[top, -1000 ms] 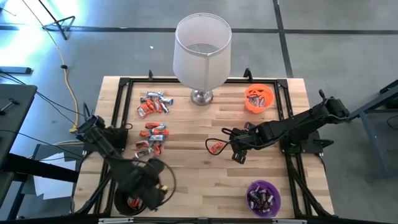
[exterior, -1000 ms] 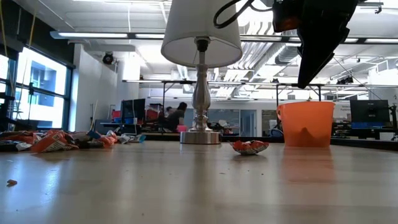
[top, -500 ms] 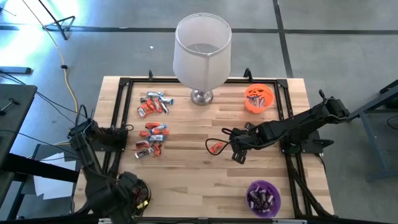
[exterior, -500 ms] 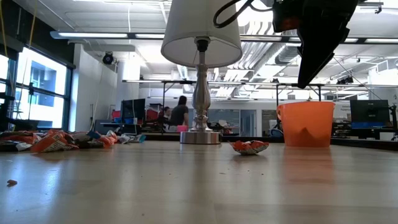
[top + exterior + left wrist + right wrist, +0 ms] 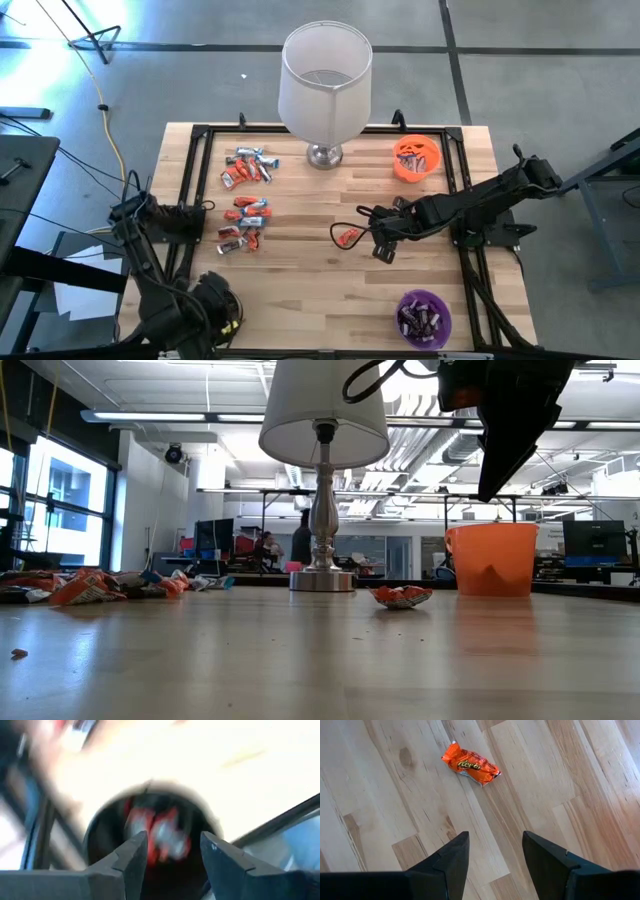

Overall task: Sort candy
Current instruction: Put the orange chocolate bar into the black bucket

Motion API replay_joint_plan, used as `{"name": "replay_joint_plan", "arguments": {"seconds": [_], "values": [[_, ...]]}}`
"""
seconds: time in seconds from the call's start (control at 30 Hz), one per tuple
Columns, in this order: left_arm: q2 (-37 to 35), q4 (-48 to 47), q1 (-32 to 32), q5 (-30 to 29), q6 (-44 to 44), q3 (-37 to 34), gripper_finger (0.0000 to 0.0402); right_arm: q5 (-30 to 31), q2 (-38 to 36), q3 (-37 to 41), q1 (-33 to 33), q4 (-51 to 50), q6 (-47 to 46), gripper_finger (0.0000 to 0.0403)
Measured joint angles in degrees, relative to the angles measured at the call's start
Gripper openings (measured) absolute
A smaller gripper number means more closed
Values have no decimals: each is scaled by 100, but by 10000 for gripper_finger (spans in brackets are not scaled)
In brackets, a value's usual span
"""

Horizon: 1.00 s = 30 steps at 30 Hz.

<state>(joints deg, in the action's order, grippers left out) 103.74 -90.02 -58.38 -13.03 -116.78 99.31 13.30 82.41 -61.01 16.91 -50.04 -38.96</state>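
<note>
Wrapped candy lies in two heaps at the table's left (image 5: 250,166) (image 5: 244,226). One orange candy (image 5: 348,236) (image 5: 470,766) lies flat on the wood near the middle. My right gripper (image 5: 380,246) (image 5: 495,850) hangs open just right of it, above the wood, with nothing between its fingers. My left gripper (image 5: 215,318) (image 5: 175,842) stands open at the near left corner, pointing down over the black bowl (image 5: 100,835). Blurred red candies (image 5: 160,837) lie in the bowl below the fingers. In the high view the arm hides that bowl.
A lamp (image 5: 325,85) stands at the far middle of the table. An orange bowl (image 5: 416,157) is at the far right and a purple bowl (image 5: 423,317) holding candies is at the near right. A black frame (image 5: 200,132) runs around the tabletop.
My left arm has swung toward the table's left edge, from beside the black bowl to above it at the near left corner, and now covers the bowl in the high view. My right arm has kept still.
</note>
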Motion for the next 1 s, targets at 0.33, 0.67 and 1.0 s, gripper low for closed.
{"name": "replay_joint_plan", "arguments": {"seconds": [0.33,0.67,1.0], "values": [[0,89,540,-2690,2102,39,157,2,2,0,2,15,0,180],[0,742,1092,-3258,3593,41,156,2,2,0,-31,88,164,180],[0,878,1202,-3387,3758,42,156,232,2,0,-52,349,25,180]]}}
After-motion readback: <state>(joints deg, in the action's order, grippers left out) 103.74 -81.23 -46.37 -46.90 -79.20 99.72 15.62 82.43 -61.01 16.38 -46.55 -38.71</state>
